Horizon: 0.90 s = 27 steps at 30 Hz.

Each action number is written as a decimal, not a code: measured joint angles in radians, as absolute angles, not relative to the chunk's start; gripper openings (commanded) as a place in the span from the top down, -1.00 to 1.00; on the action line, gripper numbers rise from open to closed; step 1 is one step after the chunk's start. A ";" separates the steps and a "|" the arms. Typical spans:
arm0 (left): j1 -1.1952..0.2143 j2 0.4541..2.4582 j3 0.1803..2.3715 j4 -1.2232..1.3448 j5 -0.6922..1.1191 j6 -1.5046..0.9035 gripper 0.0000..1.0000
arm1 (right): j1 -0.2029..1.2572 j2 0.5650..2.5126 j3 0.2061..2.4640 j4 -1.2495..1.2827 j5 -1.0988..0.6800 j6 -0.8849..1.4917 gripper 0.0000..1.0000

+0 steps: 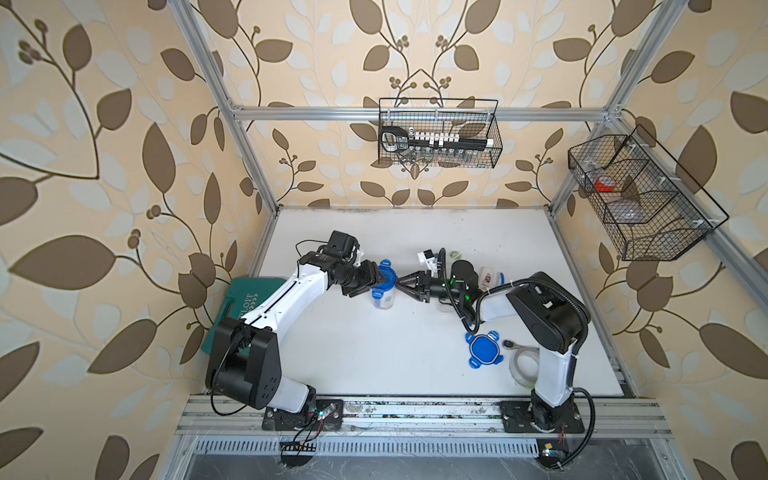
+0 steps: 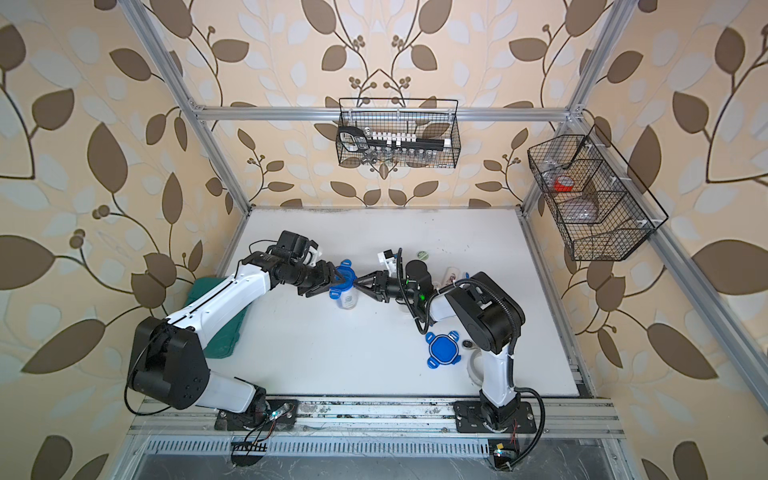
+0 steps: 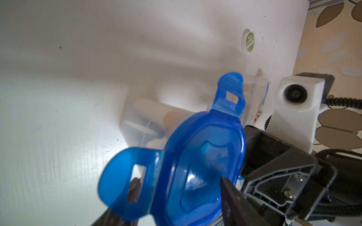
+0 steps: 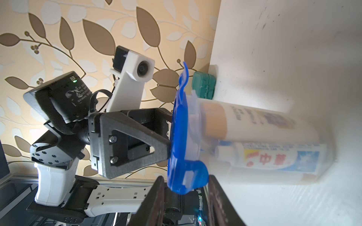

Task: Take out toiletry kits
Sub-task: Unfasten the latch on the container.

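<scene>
Flanking the upright jar (image 1: 384, 297) at frame centre with left hand (image 1: 377, 276) and right hand (image 1: 398, 282), equally near. Straddling its lid (image 1: 385, 270) with left jaws apart and a tab (image 4: 188, 176) with right jaws apart; not showing whether either is clamping. Sitting inside, below the lid: bottle (image 4: 254, 125) and tube (image 4: 274, 156), long axes along the jar's. Counting two jars and two lids, with second lid (image 1: 483, 349) and second jar (image 1: 523, 365) lower right; one disc (image 1: 456, 254) lying out.
</scene>
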<state>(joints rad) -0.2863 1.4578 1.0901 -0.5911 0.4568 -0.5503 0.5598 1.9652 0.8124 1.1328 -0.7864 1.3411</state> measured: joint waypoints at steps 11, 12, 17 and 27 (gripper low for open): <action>-0.286 1.454 1.079 -0.577 0.465 -0.550 -0.23 | 0.556 2.022 0.846 1.194 -0.813 1.398 0.36; -0.286 1.454 1.079 -0.577 0.465 -0.550 -0.22 | 0.555 2.022 0.846 1.198 -0.816 1.402 0.38; -0.286 1.454 1.077 -0.575 0.464 -0.550 -0.19 | 0.551 2.031 0.846 1.223 -0.824 1.430 0.39; -0.286 1.442 1.040 -0.522 0.453 -0.551 -0.12 | 0.544 2.061 0.841 1.308 -0.854 1.489 0.38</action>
